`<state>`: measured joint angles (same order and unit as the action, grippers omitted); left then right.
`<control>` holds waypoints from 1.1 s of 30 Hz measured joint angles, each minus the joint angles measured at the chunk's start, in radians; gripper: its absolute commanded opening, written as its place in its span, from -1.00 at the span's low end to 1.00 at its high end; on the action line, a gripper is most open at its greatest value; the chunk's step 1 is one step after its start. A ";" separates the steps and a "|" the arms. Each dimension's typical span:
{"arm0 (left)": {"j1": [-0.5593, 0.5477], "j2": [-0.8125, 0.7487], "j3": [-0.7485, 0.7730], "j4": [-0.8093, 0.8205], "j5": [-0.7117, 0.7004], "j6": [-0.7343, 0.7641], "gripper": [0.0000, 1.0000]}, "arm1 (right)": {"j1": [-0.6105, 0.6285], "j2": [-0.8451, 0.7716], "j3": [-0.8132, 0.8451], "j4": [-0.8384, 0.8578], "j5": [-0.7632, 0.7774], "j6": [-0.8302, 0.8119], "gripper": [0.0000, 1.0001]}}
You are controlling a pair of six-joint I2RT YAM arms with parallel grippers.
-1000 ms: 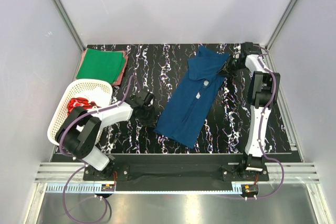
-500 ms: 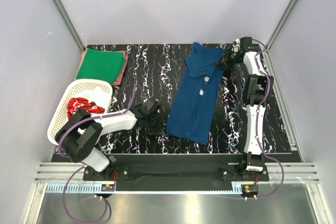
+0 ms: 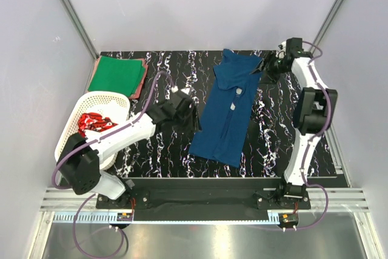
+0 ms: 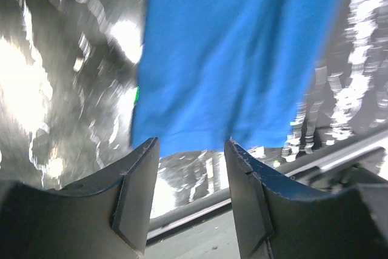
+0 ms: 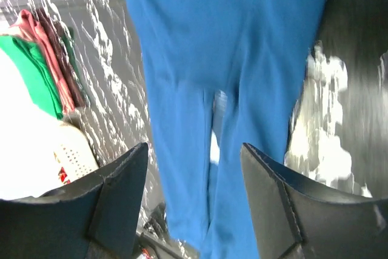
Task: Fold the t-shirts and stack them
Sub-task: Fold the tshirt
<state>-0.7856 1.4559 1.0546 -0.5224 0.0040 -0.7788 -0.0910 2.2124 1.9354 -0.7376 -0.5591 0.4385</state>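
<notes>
1. my left gripper (image 4: 191, 150) stands spread with nothing between its fingers, beside the left edge of the blue tee (image 3: 227, 110), toward its near end.
2. my right gripper (image 5: 194, 150) is spread and empty too, at the tee's collar end near the far right corner of the bench (image 3: 170, 71).
3. the blue tee lies flat as a long narrow strip from the far edge toward the near edge, right of the middle. i judge its sides are already folded in, so an end-to-end fold is due.
4. the green tee (image 3: 117, 74) lies on the pink tee (image 3: 142, 83) in the far left corner, a stack kept away from my folding space.
5. the red tee (image 3: 92, 122) waits in the basket (image 3: 115, 97) at the left edge.
</notes>
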 measured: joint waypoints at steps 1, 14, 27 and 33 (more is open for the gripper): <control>0.000 -0.002 0.027 0.000 0.002 0.018 0.04 | 0.000 -0.056 -0.053 -0.004 0.013 0.006 0.41; -0.055 0.192 0.121 0.119 0.193 0.119 0.04 | 0.159 -0.625 -0.980 0.045 0.158 0.096 0.25; -0.145 0.268 0.070 0.178 0.227 0.128 0.03 | 0.327 -0.887 -1.293 0.096 0.214 0.282 0.01; -0.147 0.276 0.056 0.185 0.230 0.128 -0.02 | 0.382 -0.977 -1.367 0.106 0.237 0.354 -0.02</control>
<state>-0.9329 1.7317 1.1107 -0.3370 0.2344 -0.6506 0.2909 1.2354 0.5686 -0.6312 -0.3225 0.7925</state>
